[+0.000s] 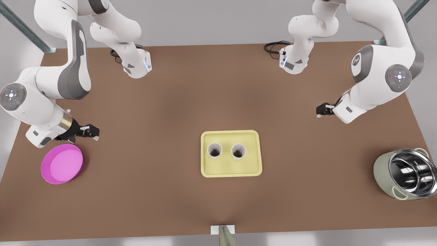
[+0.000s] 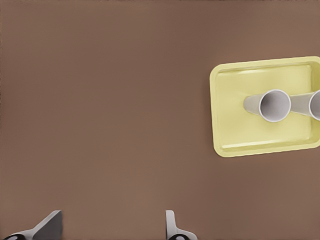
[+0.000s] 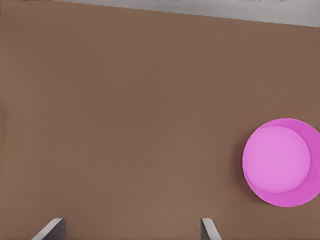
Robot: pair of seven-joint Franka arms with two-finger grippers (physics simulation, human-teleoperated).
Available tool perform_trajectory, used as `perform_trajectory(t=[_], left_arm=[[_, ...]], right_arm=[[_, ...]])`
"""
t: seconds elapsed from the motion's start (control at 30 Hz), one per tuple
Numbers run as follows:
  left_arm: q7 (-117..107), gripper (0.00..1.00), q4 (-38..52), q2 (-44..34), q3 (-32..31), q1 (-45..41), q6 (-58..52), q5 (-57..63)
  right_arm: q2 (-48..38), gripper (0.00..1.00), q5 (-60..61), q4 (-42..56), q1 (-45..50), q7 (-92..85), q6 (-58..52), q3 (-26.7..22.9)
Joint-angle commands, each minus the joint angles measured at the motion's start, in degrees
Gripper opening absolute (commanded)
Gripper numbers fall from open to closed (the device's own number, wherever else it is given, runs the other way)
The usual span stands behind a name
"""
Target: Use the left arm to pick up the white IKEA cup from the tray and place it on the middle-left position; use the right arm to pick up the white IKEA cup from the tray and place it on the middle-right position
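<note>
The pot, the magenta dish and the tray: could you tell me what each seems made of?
The pot: likely metal, mirror-bright reflective inside, pale green outside, perhaps enamelled. The magenta dish: probably smooth plastic, evenly coloured, no glare. The tray: matte pale yellow, perhaps plastic; the look leaves it open.

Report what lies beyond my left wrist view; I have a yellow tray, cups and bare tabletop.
Observer: A magenta dish lies at the front view's left, far from the tray.
Operator: Place the right claw.
Observer: The right claw hangs open beside that dish, over bare brown top.
Operator: Name what is on the other side.
Observer: A steel pot sits upright at the front view's right, farther out than the open left claw.
</note>
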Motion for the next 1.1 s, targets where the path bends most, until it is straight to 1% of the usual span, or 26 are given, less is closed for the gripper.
perform_trajectory(t=[0.0,0.07,0.13,0.17,0.2,0.23,0.33,0.43,0.47,0.53,0.63,0.7,0.77,0.8,0.83,0.87,0.9,0.93,0.97,1.0,1.07], left_arm=[[0.08,1.0,0.03,0.05,-0.03,-0.46,1.87,0.32],[-0.1,1.0,0.03,0.22,-0.03,-0.63,1.87,0.32],[0.08,1.0,-0.23,0.22,-0.03,-0.54,1.6,0.32],[-0.27,1.0,-0.06,1.28,-0.03,-0.63,1.6,0.32],[-0.19,1.0,0.03,2.86,-0.03,-0.63,1.78,0.32],[-0.19,1.0,0.03,4.79,-0.03,-0.54,2.39,0.23],[-0.28,1.0,0.03,5.41,-0.03,-0.63,2.92,0.32],[-0.28,1.0,-0.05,6.55,-0.03,-0.63,3.1,0.32],[-0.19,1.0,-0.05,6.55,-0.03,-0.63,2.92,0.23],[-0.1,1.0,-0.5,6.38,0.06,-0.54,2.31,0.14],[-0.54,1.0,-0.41,6.03,0.06,-0.46,2.04,-0.04],[-0.54,1.0,-0.05,5.94,0.15,-0.46,2.13,0.23],[-0.36,1.0,-0.41,4.97,-0.12,-1.07,-0.15,0.14],[-0.19,1.0,-0.14,5.23,-0.47,-1.16,0.81,0.23],[-0.28,1.0,0.03,5.06,-0.38,-1.07,2.75,0.23],[-0.01,1.0,0.12,4.97,0.06,-0.81,3.45,0.23],[0.08,1.0,0.64,6.46,-0.2,-1.16,8.54,1.81],[-0.01,1.0,3.37,8.92,-0.38,-1.25,8.64,2.16],[0.08,1.0,3.46,9.28,-0.38,-1.77,8.64,4.62],[0.08,1.0,3.46,9.45,-0.38,-1.86,8.72,4.62],[-0.01,1.0,3.72,10.16,-0.47,-2.3,10.13,4.53]], right_arm=[[-0.06,1.0,0.15,0.03,-0.08,-3.11,1.18,-0.01],[1.69,1.0,0.24,-0.06,0.44,-2.85,1.18,0.6],[7.24,1.0,0.5,-0.06,4.4,-2.06,3.99,1.04],[9.61,1.0,1.81,-0.06,5.72,0.48,6.63,1.13],[11.19,1.0,3.57,-0.06,7.04,3.3,6.81,1.13],[12.6,1.0,4.02,-0.06,8.97,5.49,10.49,1.22],[16.37,1.0,4.1,-0.23,14.68,15.76,15.42,1.22],[18.75,1.0,7.0,-0.85,19.78,20.17,18.41,1.22],[18.75,1.0,7.0,-1.9,21.71,22.89,20.43,1.31],[18.75,1.0,6.48,-1.99,25.93,30.36,21.05,1.31],[20.07,1.0,6.3,-1.81,30.06,37.4,23.94,1.31],[21.56,1.0,6.3,-1.64,31.38,39.77,26.4,1.31],[22.79,1.0,6.3,-1.46,33.14,42.24,28.78,1.22],[23.67,1.0,6.48,-1.37,34.02,42.76,28.87,1.22],[25.08,1.0,6.12,-1.11,34.63,46.01,32.12,1.22],[26.4,1.0,6.12,-0.14,34.99,46.28,33.09,1.22],[27.8,1.0,6.12,1.52,34.99,46.28,33.44,1.22],[28.68,1.0,6.12,2.49,34.99,46.28,33.53,1.22],[29.65,1.0,6.12,3.28,34.99,46.28,33.62,1.22],[30.53,1.0,6.12,3.46,34.99,46.28,35.72,1.22],[31.23,1.0,6.12,3.46,34.99,46.28,35.99,1.22]])
